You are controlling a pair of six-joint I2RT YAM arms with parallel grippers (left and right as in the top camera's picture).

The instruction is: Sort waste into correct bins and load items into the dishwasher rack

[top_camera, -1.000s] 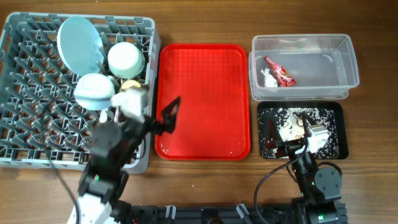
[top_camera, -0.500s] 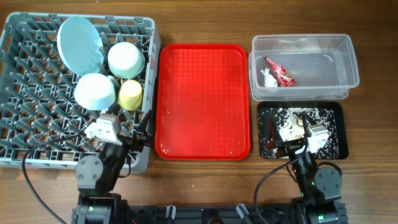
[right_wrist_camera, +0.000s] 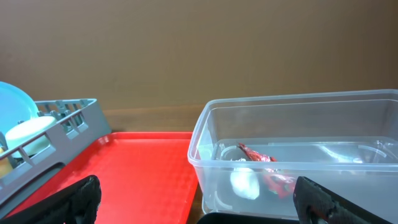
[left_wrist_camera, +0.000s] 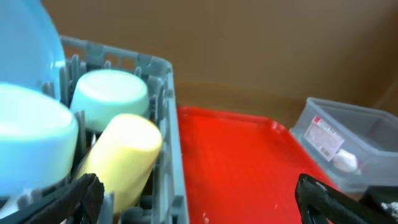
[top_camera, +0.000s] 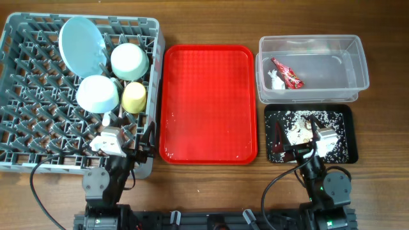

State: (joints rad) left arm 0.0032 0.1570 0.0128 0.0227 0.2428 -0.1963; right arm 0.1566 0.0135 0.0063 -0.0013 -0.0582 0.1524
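Note:
The grey dishwasher rack (top_camera: 38, 128) holds the pale blue plate (top_camera: 82, 43) on edge, two pale bowls (top_camera: 130, 61) (top_camera: 97, 93) and the yellow cup (top_camera: 133, 97) on its side. The cup also shows in the left wrist view (left_wrist_camera: 121, 155). The clear tub (top_camera: 339, 64) holds the red wrapper (top_camera: 285, 72) and the white paper scrap (top_camera: 275, 79). The black tray (top_camera: 342, 115) holds rice-like crumbs (top_camera: 307, 118). My left gripper (top_camera: 128, 148) (left_wrist_camera: 199, 202) is open and empty at the rack's front right corner. My right gripper (top_camera: 305, 137) (right_wrist_camera: 199, 205) is open and empty over the black tray. Spoon and fork are not clearly visible.
A large flat red tray (top_camera: 208, 102) lies between the rack and the bins, with a few pale specks near its front edge. The wooden table edge runs along the front, where both arm bases sit.
My left arm has drawn back from over the rack toward the front edge, uncovering the yellow cup lying in the rack. The right arm has not moved.

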